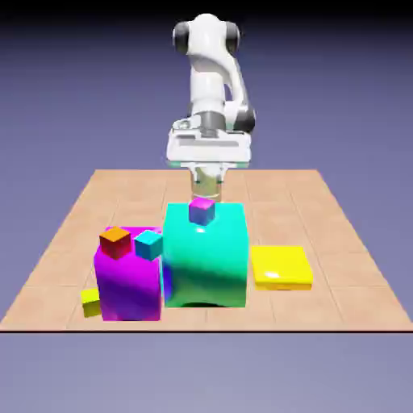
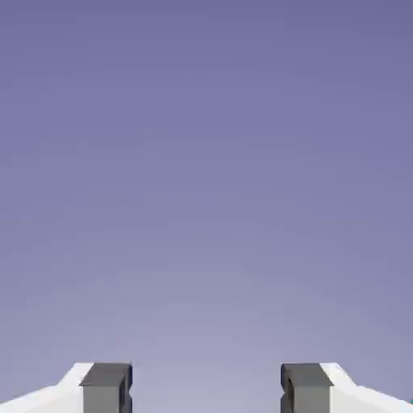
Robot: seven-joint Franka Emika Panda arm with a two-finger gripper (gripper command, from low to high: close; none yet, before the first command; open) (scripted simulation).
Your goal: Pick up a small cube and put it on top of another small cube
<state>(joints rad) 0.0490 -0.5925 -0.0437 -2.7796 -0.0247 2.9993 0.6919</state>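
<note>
Nothing is seen between the fingers of the gripper (image 2: 206, 389), which is spread wide and empty, with magenta-topped cube (image 1: 202, 211) ahead and lime cube (image 1: 91, 302) lower, toward the exterior view's left, unlifted, unstacked.

Bare table (image 1: 335, 226) separates the teal block (image 1: 214, 262) from the exterior view's right edge, the yellow slab (image 1: 281, 266) intruding.
</note>
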